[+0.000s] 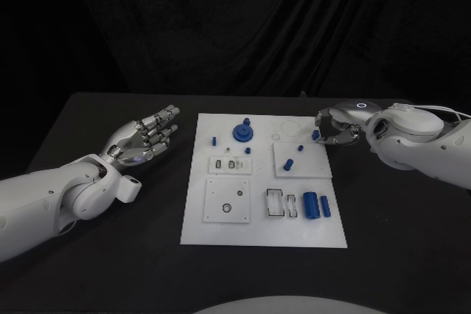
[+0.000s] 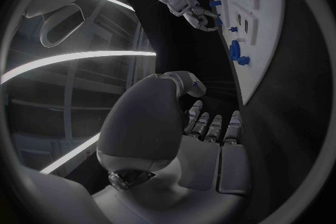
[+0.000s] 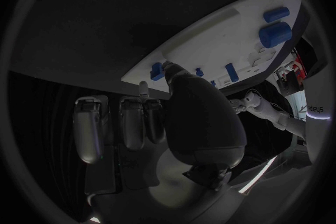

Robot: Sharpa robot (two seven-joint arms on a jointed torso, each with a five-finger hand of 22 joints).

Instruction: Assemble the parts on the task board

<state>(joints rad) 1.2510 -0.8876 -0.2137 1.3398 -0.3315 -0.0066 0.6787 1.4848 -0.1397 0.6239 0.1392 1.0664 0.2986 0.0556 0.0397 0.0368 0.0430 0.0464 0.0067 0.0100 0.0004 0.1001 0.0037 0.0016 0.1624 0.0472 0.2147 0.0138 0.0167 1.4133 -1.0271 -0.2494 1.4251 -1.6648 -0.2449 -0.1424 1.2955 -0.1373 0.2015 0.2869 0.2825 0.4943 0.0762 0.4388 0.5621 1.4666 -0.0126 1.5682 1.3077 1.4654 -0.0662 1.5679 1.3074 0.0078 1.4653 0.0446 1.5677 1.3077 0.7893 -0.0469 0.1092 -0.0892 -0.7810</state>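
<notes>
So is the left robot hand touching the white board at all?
Apart. In the head view the left robot hand lies open over the black table, with a dark strip of table showing between its fingertips and the edge of the white board.

Not much else here: we've got a matte black tabletop [image 1: 108,259] under everything, and a black curtain [image 1: 235,35] hanging in folds right behind its far edge.
</notes>
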